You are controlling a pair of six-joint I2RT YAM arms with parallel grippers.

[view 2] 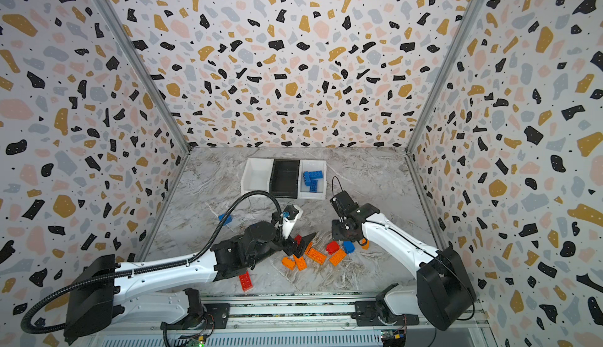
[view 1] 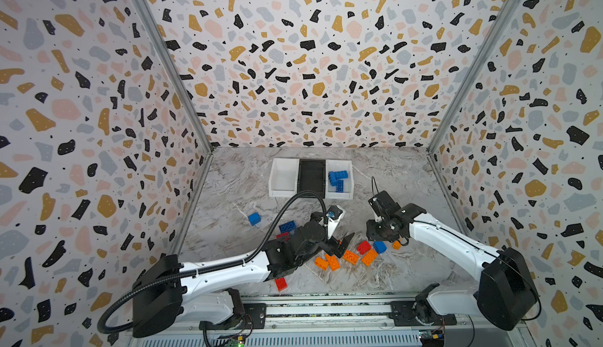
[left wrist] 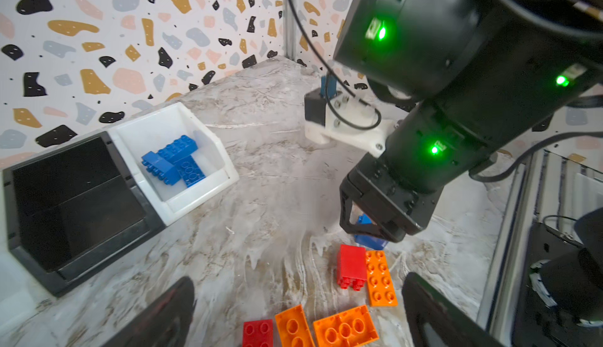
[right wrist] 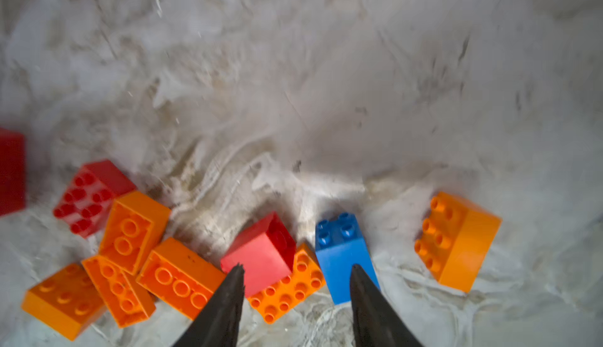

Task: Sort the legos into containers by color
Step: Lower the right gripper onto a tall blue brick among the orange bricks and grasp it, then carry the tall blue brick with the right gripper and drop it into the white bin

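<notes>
The containers stand in a row at the back: a white bin (view 1: 277, 194), a black bin (view 1: 312, 176) and a white bin (view 1: 340, 195) holding blue legos (view 1: 337, 177). Loose legos lie in front. My right gripper (right wrist: 297, 268) is open, hovering over a red brick (right wrist: 261, 254), an orange plate (right wrist: 287, 293) and a blue brick (right wrist: 339, 250), gripping none. In both top views it points down by that blue brick (view 1: 379, 246). My left gripper (left wrist: 298, 283) is wide open and empty above orange bricks (left wrist: 346, 327) and a red brick (left wrist: 257, 332). It shows beside the orange pile (view 1: 342, 243).
More bricks lie to the left: a blue one (view 1: 254, 218), another blue (view 1: 287, 227) partly under the left arm, and a red one (view 1: 280, 283) near the front rail. An orange brick (right wrist: 456, 241) sits to the right. Patterned walls close three sides.
</notes>
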